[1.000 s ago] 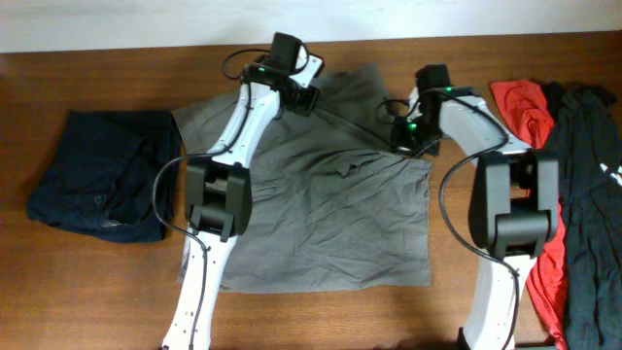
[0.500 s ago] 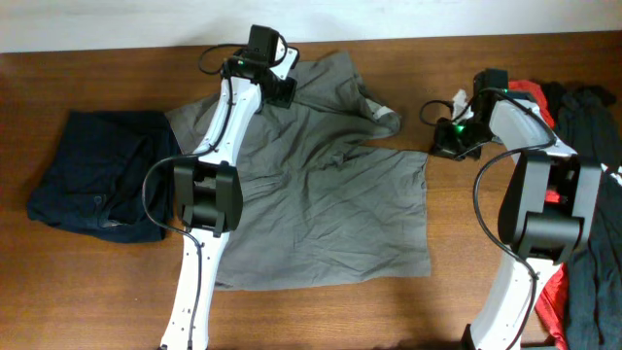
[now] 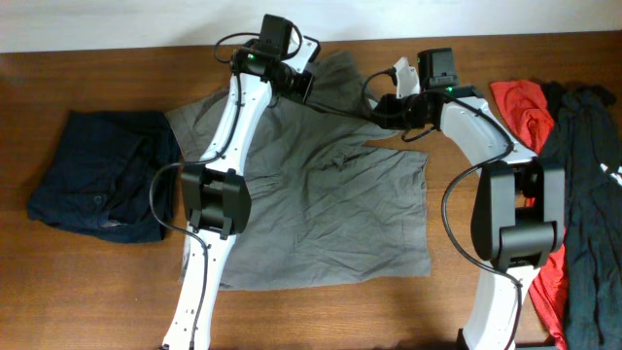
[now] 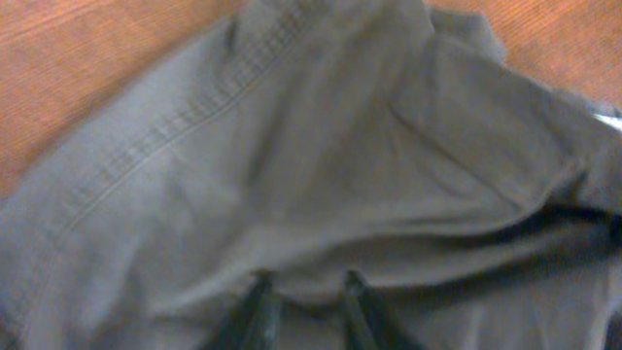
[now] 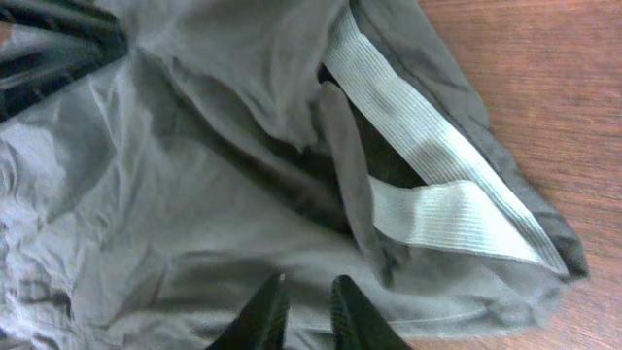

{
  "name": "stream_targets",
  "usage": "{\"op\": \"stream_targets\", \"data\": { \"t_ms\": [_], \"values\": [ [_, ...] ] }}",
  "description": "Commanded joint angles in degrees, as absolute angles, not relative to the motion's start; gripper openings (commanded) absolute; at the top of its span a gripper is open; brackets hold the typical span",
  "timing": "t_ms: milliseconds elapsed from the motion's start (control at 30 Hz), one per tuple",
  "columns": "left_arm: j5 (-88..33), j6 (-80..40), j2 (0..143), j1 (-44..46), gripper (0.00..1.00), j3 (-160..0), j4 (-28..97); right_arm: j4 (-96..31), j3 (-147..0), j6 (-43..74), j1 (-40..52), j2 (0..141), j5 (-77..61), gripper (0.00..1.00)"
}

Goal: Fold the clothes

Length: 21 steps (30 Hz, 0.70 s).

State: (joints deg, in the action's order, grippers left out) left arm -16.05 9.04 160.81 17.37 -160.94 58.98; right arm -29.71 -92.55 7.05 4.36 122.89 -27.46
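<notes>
The grey shorts-like garment [image 3: 321,214] lies wrinkled across the middle of the table. Its far edge is bunched and lifted between the two grippers. My left gripper [image 3: 296,86] is at the far edge, and its wrist view shows it [image 4: 306,284] slightly open over a fold of grey cloth [image 4: 292,146] beside a stitched seam. My right gripper [image 3: 384,109] is at the far right corner. Its fingers are close together [image 5: 309,287] with a small gap between them. The white inner waistband [image 5: 428,146] is turned outward and also shows in the overhead view [image 3: 400,68].
A dark navy folded garment [image 3: 102,190] lies at the left. A red garment [image 3: 520,107] and a black garment [image 3: 588,175] lie along the right edge. The wooden table [image 3: 97,78] shows around them, and the grey garment's near edge is close to the front.
My right gripper moved from the bare table on the right back onto the garment's far right corner. My left gripper shifted slightly right, and the far edge is now drawn between the two grippers.
</notes>
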Motion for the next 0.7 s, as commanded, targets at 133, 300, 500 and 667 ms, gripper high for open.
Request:
{"op": "stream_targets", "data": {
  "t_ms": [133,300,500,667],
  "values": [
    [-14.4,9.9,148.9,15.1,0.36,-163.6,64.9,-26.5,-92.3,9.9,6.0,128.0,-14.5,0.28],
    [-13.3,9.9,140.6,14.8,0.43,-163.6,69.1,-23.2,-92.3,11.9,5.1,132.0,-12.3,0.28],
    [-2.2,9.9,133.1,14.8,0.51,-163.6,73.1,-30.4,-92.3,19.0,2.6,133.4,4.1,0.16],
    [1.1,9.9,130.7,14.8,0.53,-163.6,77.6,-39.0,-92.4,19.6,-3.8,132.7,8.2,0.09]
  ]
}}
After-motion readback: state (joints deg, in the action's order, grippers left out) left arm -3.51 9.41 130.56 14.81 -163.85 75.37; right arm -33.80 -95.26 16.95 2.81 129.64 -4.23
